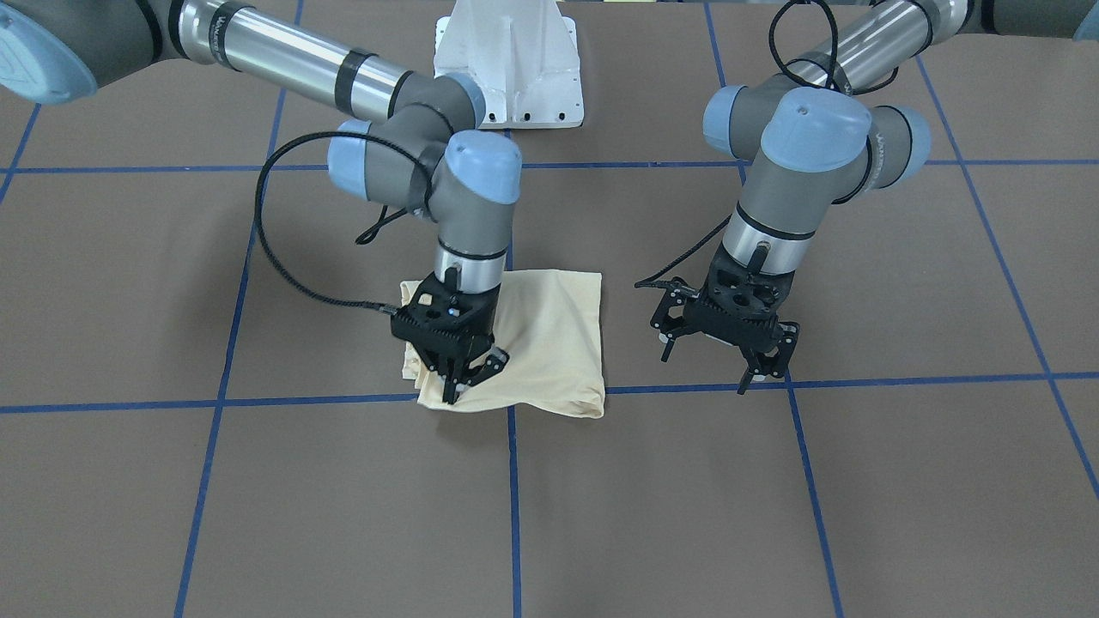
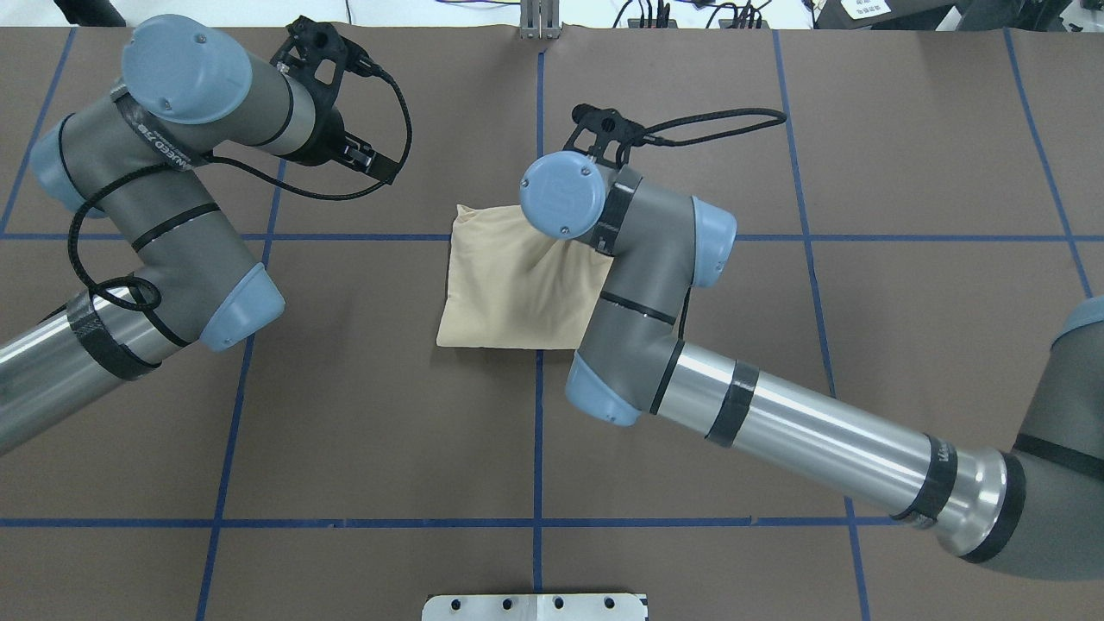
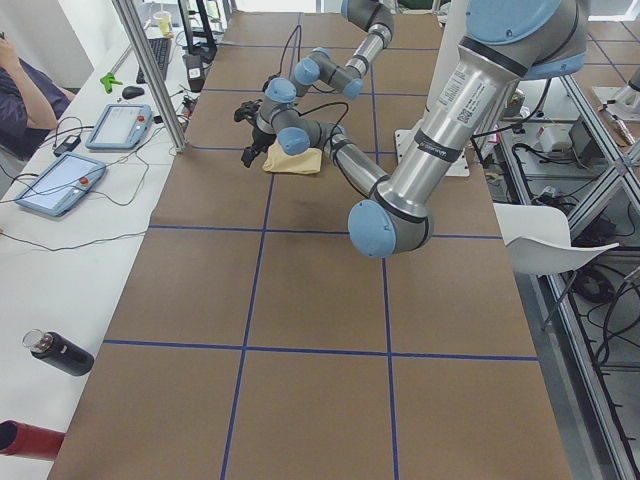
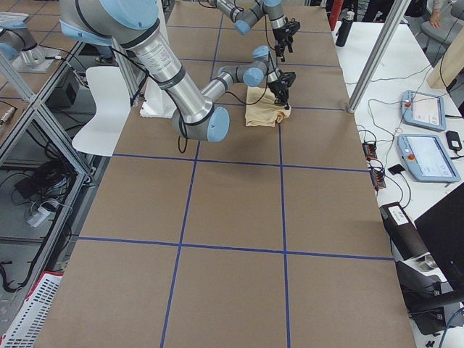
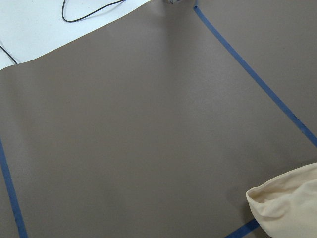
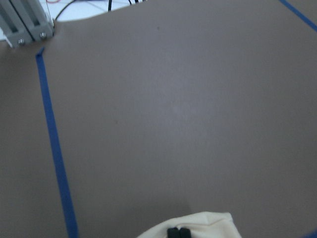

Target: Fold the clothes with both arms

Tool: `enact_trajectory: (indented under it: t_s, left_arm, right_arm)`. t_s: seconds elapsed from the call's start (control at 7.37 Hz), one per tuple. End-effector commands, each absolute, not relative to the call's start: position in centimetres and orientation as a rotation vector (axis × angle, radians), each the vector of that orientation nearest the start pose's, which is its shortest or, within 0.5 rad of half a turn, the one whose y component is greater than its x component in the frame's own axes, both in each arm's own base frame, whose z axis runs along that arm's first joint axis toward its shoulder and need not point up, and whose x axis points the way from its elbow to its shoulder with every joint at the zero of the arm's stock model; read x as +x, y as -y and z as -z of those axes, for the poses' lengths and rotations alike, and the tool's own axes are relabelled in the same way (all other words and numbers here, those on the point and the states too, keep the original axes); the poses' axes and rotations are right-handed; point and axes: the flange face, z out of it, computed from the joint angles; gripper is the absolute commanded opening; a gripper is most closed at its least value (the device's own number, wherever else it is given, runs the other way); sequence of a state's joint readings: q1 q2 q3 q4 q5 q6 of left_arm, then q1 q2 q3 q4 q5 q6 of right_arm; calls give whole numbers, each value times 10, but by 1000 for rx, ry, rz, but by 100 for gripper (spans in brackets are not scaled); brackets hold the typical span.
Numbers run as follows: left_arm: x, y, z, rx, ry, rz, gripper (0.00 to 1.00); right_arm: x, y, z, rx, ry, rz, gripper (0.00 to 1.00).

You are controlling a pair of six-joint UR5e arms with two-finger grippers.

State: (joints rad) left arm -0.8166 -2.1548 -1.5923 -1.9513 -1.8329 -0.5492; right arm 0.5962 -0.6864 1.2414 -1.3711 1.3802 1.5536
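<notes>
Right arm (image 1: 472, 184) bends steeply down over the folded cream T-shirt (image 1: 549, 343) lying mid-table (image 1: 773, 515); right gripper (image 1: 470, 373) pinches its far corner; left gripper (image 1: 709, 367) hangs just beside the shirt, fingers spread, holding nothing.

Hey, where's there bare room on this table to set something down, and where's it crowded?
Freest is the table row on the operators' side of the blue tape line. A narrower bare strip runs between the shirt and the open left claw. Crowded: the shirt's corner, where the right claw pinches it.
</notes>
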Motion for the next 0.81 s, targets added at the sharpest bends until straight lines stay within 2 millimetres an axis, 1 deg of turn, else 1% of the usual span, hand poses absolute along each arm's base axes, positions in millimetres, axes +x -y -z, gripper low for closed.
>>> enact_trajectory:
  t_s: [0.0,0.27,0.41,0.54,0.68]
  left_arm:
    - [394,575,-266,636,-789,-317,100]
    - [387,568,-268,640,-794,-318,100]
    - [387,568,-269,639,-793,-318,100]
    - [384,567,-270,640,-792,-318,100]
    - [377,559,-277,638,-790,-319,100]
  right_arm:
    - [-533,639,-221,450,732,-627,97]
    - [-533,636,-203,419,774,-610,100]
    - [-533,630,-200,369,803,-581,100]
    - [-523,624,-200,333,814,-561,100]
    - [-497,607,-208,311,805,-511,100]
